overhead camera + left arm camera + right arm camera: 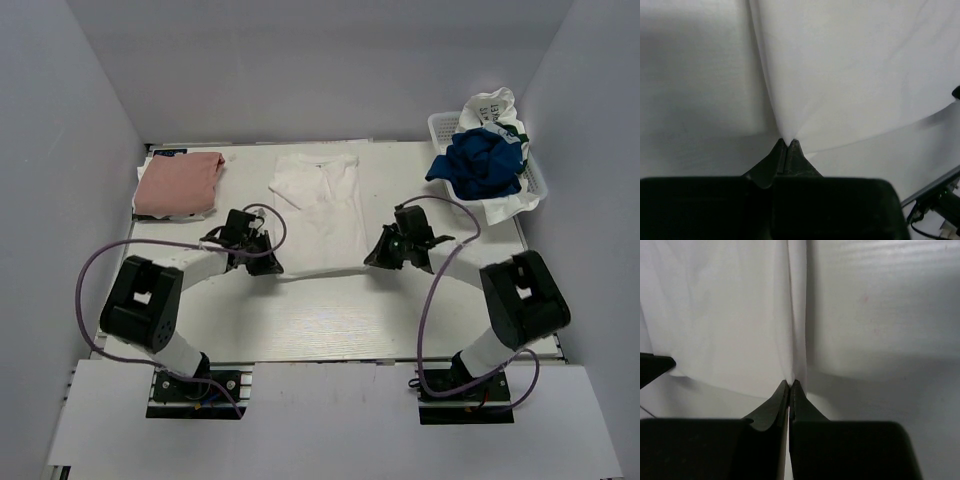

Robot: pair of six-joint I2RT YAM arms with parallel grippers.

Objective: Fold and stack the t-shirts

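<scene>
A white t-shirt lies flat on the table, neck to the back. My left gripper is shut on its near left hem corner, and the cloth fans out from the pinched fingertips. My right gripper is shut on the near right hem corner, with cloth rising from its tips. The hem between the two grips is lifted slightly off the table. A folded salmon-pink t-shirt rests at the back left.
A white plastic basket stands at the back right with a crumpled blue t-shirt and a white printed one spilling over it. White walls close in the table on three sides.
</scene>
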